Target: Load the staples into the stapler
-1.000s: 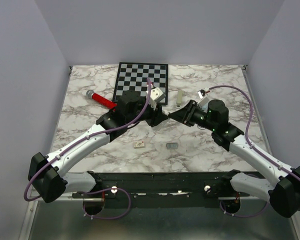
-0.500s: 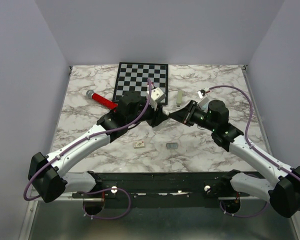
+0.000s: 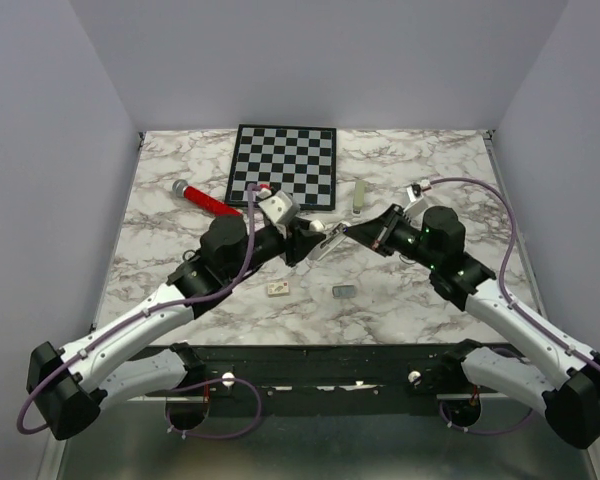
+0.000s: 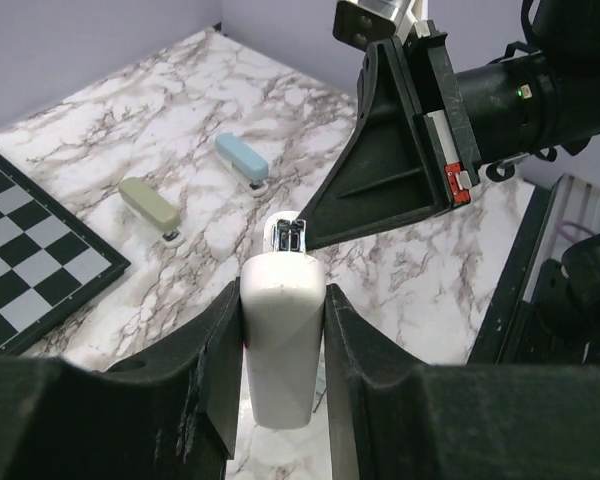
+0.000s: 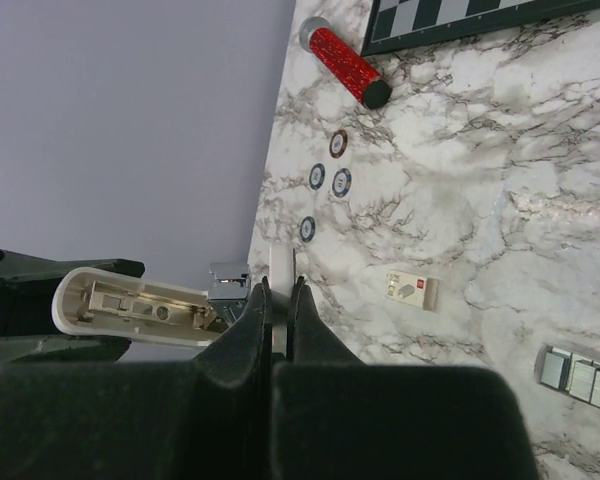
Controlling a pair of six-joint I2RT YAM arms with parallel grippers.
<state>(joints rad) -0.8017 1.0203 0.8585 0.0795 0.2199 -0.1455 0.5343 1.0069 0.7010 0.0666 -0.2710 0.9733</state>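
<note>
The white stapler (image 3: 326, 242) hangs above the table's middle, held between both grippers. My left gripper (image 3: 302, 241) is shut on its white body (image 4: 280, 350), its metal end pointing away. My right gripper (image 3: 357, 231) is shut on a thin pale plate of the stapler (image 5: 283, 262). In the right wrist view the stapler's white shell (image 5: 130, 300) is swung open and its metal channel shows. The staples (image 3: 344, 291), a small flat grey block, lie on the marble nearer than the grippers; they also show in the right wrist view (image 5: 577, 375).
A small staple box (image 3: 277, 289) lies left of the staples. A green stapler (image 3: 360, 197) and a blue one (image 4: 242, 158) lie beyond the grippers. A checkerboard (image 3: 285, 165), a red cylinder (image 3: 208, 201) and poker chips (image 5: 326, 179) sit at the back left.
My left arm has drawn back toward the near left with the stapler body. The stapler now shows stretched open between the two grippers. My right gripper has shifted slightly right.
</note>
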